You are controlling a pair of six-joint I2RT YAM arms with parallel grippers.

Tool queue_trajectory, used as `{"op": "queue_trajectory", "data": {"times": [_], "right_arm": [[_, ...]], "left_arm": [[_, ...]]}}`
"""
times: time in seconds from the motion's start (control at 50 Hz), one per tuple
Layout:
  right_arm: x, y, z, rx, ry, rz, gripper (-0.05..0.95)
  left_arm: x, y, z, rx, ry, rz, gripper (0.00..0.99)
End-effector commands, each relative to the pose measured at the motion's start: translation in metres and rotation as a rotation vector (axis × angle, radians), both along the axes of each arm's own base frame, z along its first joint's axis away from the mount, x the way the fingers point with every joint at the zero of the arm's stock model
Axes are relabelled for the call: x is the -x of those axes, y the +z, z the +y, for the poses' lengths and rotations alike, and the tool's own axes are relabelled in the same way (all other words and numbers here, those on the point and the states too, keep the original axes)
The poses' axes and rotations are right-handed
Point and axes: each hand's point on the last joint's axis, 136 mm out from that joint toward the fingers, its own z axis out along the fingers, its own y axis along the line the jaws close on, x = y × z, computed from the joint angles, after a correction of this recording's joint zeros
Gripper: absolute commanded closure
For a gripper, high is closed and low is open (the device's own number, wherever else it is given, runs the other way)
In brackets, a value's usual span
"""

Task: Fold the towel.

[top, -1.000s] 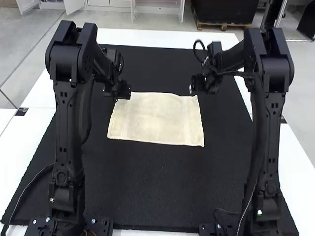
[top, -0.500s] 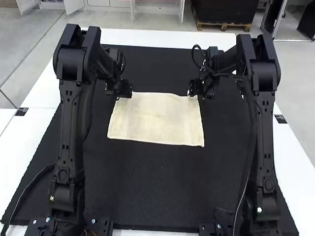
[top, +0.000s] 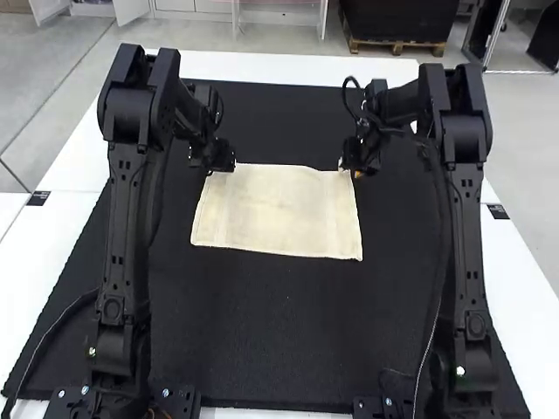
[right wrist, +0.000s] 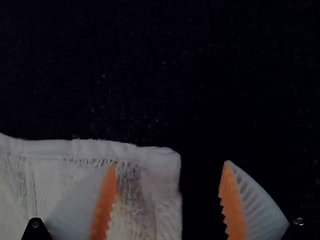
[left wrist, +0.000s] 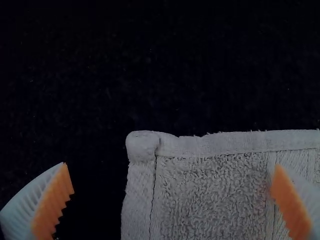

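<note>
Find one black mat [top: 288, 332] on one white surface [top: 262, 66], one terry towel [top: 279, 209] spread over it, and, blocking two far corners, left claw [top: 218, 161] and right claw [top: 356, 161], both released.

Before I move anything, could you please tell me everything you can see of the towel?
The towel is cream, with looped pile, stitched hems and a band near each short side. It lies nearly flat on the black mat, a rough rectangle, its far-left corner bulky. The open left tool is at that corner, the open right tool at the far-right one; I cannot tell whether either touches it.
</note>
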Motion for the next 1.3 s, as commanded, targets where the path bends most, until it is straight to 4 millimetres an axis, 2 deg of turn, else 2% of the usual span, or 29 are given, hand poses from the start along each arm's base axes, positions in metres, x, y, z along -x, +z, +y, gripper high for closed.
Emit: {"op": "queue_trajectory", "data": {"times": [0.0, 0.04, 0.08, 0.14, 0.26, 0.32, 0.38, 0.5, 0.58, 0.72, 0.76, 0.84, 0.86, 0.9, 0.92, 0.94, 1.18, 1.24, 1.28], "right_arm": [[0.009, -0.024, -0.009, -0.121, -0.103, 0.114, 0.43], [0.012, -0.029, -0.009, -0.113, -0.096, 0.135, 0.45], [0.016, -0.031, -0.008, -0.109, -0.084, 0.151, 0.54], [0.022, -0.035, -0.009, -0.098, -0.058, 0.175, 0.53], [0.030, -0.040, -0.007, -0.064, -0.006, 0.189, 0.33], [0.034, -0.043, -0.005, -0.051, 0.016, 0.200, 0.30], [0.037, -0.047, -0.003, -0.048, 0.027, 0.210, 0.22], [0.042, -0.052, 0.004, -0.024, 0.053, 0.222, 0.12], [0.042, -0.054, 0.003, -0.013, 0.039, 0.224, 0.10], [0.056, -0.063, 0.014, -0.055, 0.051, 0.291, 0.15], [0.060, -0.065, 0.014, -0.061, 0.053, 0.309, 0.20], [0.064, -0.068, 0.016, -0.093, 0.033, 0.333, 0.45], [0.064, -0.068, 0.015, -0.096, 0.023, 0.335, 0.54], [0.062, -0.068, 0.014, -0.107, 0.013, 0.332, 0.80], [0.060, -0.067, 0.012, -0.109, 0.005, 0.328, 0.87], [0.059, -0.066, 0.010, -0.112, -0.006, 0.325, 0.89], [0.042, -0.048, 0.008, -0.125, -0.023, 0.274, 0.90], [0.037, -0.034, 0.009, -0.135, -0.045, 0.254, 0.73], [0.035, -0.027, 0.009, -0.139, -0.052, 0.244, 0.68]], "left_arm": [[0.000, -0.022, 0.007, 0.036, 0.036, 0.034, 0.061], [0.000, -0.022, 0.006, 0.053, 0.039, 0.037, 0.064], [0.002, -0.025, 0.007, 0.058, 0.048, 0.044, 0.074], [0.004, -0.028, 0.009, 0.072, 0.058, 0.054, 0.087], [0.009, -0.033, 0.006, 0.115, 0.052, 0.075, 0.077], [0.010, -0.034, 0.007, 0.121, 0.062, 0.080, 0.048], [0.011, -0.037, 0.006, 0.119, 0.059, 0.086, 0.048], [0.020, -0.053, 0.000, 0.093, 0.032, 0.119, 0.051], [0.027, -0.063, -0.005, 0.075, 0.011, 0.151, 0.061], [0.035, -0.076, -0.012, 0.052, -0.009, 0.188, 0.067], [0.039, -0.080, -0.015, 0.048, -0.012, 0.204, 0.113], [0.044, -0.085, -0.018, 0.044, -0.019, 0.228, 0.220], [0.046, -0.086, -0.019, 0.044, -0.020, 0.237, 0.266], [0.047, -0.087, -0.019, 0.043, -0.020, 0.244, 0.341], [0.049, -0.088, -0.019, 0.043, -0.021, 0.250, 0.359], [0.049, -0.087, -0.019, 0.039, -0.018, 0.254, 0.361], [0.046, -0.069, -0.026, 0.048, -0.034, 0.237, 0.367], [0.047, -0.062, -0.032, 0.051, -0.046, 0.233, 0.344], [0.048, -0.057, -0.034, 0.052, -0.051, 0.233, 0.269]]}}
